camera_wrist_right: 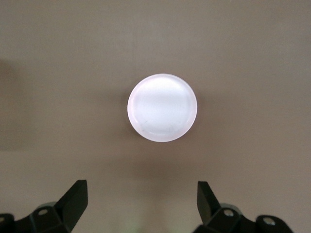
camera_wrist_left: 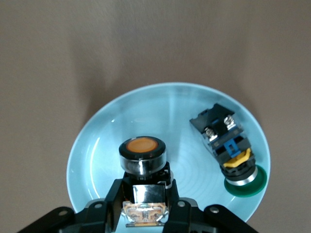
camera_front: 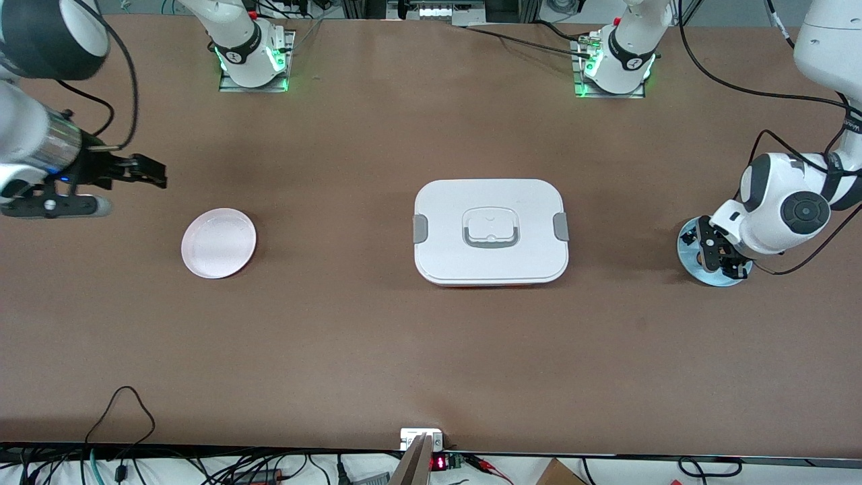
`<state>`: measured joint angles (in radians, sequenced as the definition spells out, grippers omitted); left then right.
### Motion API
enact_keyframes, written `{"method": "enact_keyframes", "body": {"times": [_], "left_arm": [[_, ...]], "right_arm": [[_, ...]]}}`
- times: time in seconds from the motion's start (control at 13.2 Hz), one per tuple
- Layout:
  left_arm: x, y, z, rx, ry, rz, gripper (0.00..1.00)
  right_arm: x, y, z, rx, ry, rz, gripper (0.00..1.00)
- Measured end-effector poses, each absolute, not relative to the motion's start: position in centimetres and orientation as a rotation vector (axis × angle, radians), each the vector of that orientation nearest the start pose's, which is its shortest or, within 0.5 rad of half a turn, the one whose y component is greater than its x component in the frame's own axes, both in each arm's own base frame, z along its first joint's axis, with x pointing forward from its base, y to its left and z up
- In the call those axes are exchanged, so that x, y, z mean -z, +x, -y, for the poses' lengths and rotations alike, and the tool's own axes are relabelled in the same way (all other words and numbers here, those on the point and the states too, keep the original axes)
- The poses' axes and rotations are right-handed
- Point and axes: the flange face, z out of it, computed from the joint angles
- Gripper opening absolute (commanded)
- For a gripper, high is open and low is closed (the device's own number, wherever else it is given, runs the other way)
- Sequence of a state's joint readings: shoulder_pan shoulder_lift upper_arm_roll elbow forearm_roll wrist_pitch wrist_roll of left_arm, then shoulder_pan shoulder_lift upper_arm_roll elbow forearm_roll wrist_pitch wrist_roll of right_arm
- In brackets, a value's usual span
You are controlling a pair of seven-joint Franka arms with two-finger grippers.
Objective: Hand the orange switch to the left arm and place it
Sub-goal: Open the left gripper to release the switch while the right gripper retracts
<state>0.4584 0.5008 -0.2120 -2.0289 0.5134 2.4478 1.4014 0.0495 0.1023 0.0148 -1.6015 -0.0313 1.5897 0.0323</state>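
The orange switch (camera_wrist_left: 142,148), black-bodied with an orange cap, stands on a light blue plate (camera_wrist_left: 109,136) at the left arm's end of the table. My left gripper (camera_wrist_left: 144,190) is down on that plate (camera_front: 706,277) and shut on the switch's body, its jaws pressed to both sides. In the front view the left gripper (camera_front: 716,254) hides the switch. The white box (camera_front: 490,231) sits mid-table between the two plates. My right gripper (camera_front: 147,171) hangs open and empty over the table near a pink plate (camera_front: 219,242). In the right wrist view the right gripper (camera_wrist_right: 142,194) has that plate (camera_wrist_right: 162,107) ahead of it.
A second switch with a green cap and yellow ring (camera_wrist_left: 234,162) lies on the blue plate beside the held one. Cables run along the table's edge nearest the front camera, with a small device (camera_front: 422,439) at its middle.
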Motion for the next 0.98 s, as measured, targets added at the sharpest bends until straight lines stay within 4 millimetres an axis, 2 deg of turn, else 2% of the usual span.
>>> {"method": "enact_keyframes", "body": {"times": [0.15,0.23,0.3,0.38,0.45,0.75,0.83,0.98], "left_arm": [[-19.7,57.5,-15.1,-0.284,-2.166,-2.097,0.24],[-19.8,57.5,-15.1,-0.283,-2.165,-2.096,0.31],[-19.8,57.5,-15.1,-0.283,-2.164,-2.096,0.44],[-19.7,57.5,-15.2,-0.285,-2.168,-2.095,0.91],[-19.5,57.4,-15.5,-0.287,-2.175,-2.091,1.00],[-19.6,57.2,-16.1,-0.311,-2.193,-2.088,1.00],[-20.1,57.5,-15.6,-0.323,-2.188,-2.096,1.00],[-22.3,58.3,-14.6,-0.369,-2.181,-2.099,1.00]], "right_arm": [[-56.5,58.2,-4.6,-0.130,-3.179,0.074,1.00],[-56.6,58.2,-5.0,-0.124,-3.181,0.070,1.00],[-56.6,58.2,-4.9,-0.125,-3.182,0.044,1.00],[-56.6,58.1,-4.6,-0.134,-3.183,0.018,1.00],[-56.5,58.1,-4.2,-0.146,-3.184,0.003,1.00],[-56.1,58.2,-2.8,-0.168,-3.181,0.035,1.00],[-56.0,58.2,-2.8,-0.168,-3.181,0.042,1.00],[-55.6,58.3,-3.0,-0.146,-3.181,0.047,1.00]]}}
